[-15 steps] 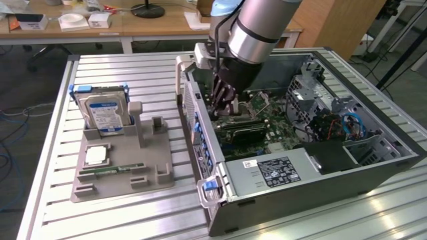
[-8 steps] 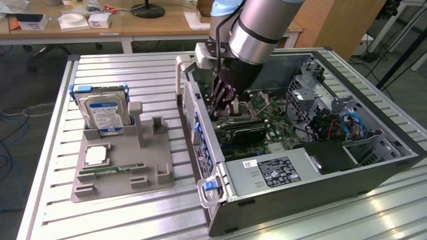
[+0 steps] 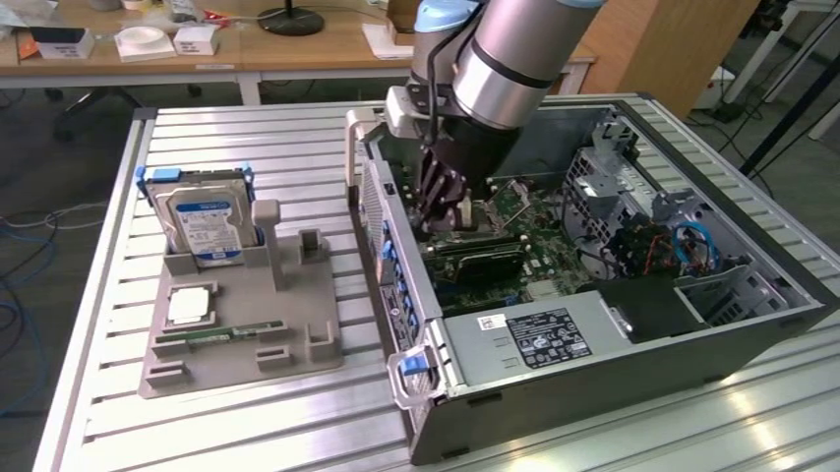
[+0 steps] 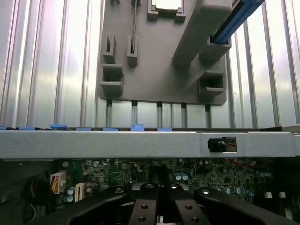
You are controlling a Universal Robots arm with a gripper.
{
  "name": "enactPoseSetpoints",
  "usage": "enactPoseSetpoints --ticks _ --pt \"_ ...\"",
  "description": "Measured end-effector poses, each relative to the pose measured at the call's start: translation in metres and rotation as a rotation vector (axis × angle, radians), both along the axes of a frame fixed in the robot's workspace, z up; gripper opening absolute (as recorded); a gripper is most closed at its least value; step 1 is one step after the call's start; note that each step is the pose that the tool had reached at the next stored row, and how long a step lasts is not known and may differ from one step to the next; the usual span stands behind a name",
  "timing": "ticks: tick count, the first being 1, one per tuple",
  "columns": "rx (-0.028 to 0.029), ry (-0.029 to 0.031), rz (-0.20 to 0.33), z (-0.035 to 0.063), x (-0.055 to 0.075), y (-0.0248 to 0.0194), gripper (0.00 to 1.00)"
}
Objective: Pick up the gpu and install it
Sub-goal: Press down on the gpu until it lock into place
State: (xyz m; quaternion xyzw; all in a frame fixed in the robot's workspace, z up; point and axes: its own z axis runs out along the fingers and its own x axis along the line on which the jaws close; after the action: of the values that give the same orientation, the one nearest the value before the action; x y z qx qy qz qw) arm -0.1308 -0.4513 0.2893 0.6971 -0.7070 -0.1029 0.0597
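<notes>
Reaching down into the open computer case [image 3: 591, 295], the gripper [image 3: 447, 211] sits near the centre of the exterior view, just above the green motherboard [image 3: 525, 251]. Its jaws are drawn tightly together; whether they pinch anything cannot be told from either view. The gpu [image 3: 475, 264] stands as a dark card on edge in a slot on the motherboard, in front of the fingers (its long edge running to the right and slightly up in the frame). In the wrist view the gripper [image 4: 159, 211] fills the lower middle, with the case wall [image 4: 140, 143] crossing the frame above it. At left in the exterior view a grey parts tray [image 3: 243, 334] holds the blue-labelled hard drive [image 3: 204, 221] upright and a green memory stick [image 3: 216, 337] standing on its long edge.
</notes>
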Motion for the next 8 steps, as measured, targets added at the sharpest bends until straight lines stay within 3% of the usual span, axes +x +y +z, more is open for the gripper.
enactPoseSetpoints --ticks 4,8 --pt "-0.0018 0.0000 0.002 -0.0003 0.0000 -0.0056 0.11" --pt "-0.0022 0.0006 0.002 -0.0002 -0.0002 -0.0058 0.11"
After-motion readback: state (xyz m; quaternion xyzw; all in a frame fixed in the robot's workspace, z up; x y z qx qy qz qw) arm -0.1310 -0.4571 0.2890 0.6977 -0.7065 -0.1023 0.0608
